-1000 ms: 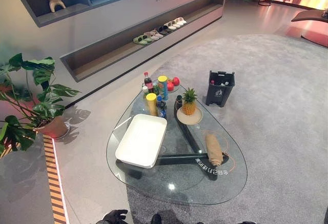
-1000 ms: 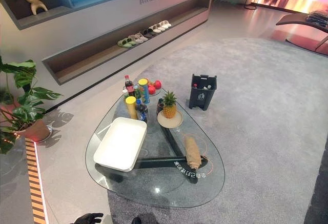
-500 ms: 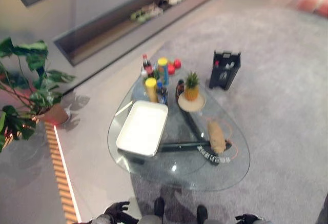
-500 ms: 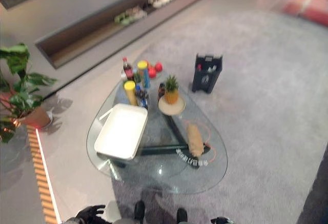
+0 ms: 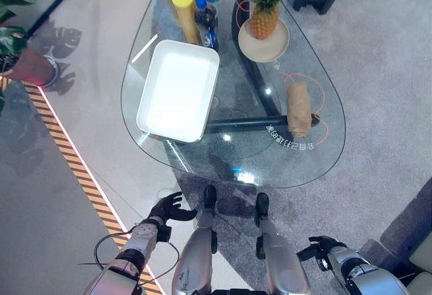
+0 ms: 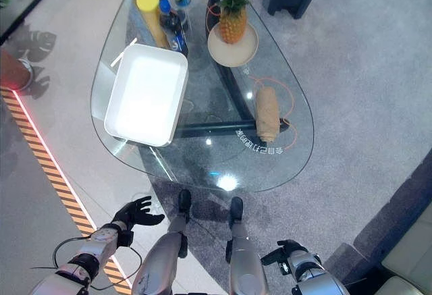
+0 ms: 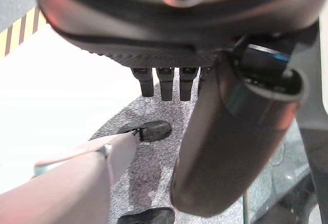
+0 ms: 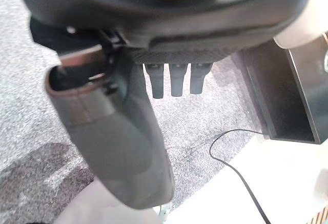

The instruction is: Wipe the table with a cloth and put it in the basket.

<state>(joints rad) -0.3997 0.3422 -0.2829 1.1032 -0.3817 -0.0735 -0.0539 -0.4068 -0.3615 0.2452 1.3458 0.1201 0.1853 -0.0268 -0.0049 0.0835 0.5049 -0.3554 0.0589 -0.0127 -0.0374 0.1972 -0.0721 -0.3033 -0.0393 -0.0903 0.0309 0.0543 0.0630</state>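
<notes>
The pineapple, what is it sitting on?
The pineapple stands upright on a round tan plate on the glass table. The part of the plate right under it is covered, so nothing there can be seen.

Bright overhead light glares off the glass table (image 5: pixel 297 167); wrist views overexposed.

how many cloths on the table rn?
1: a rolled tan cloth on the glass table, on its right side, just nearer than the pineapple plate. The white basket looks empty.
</notes>
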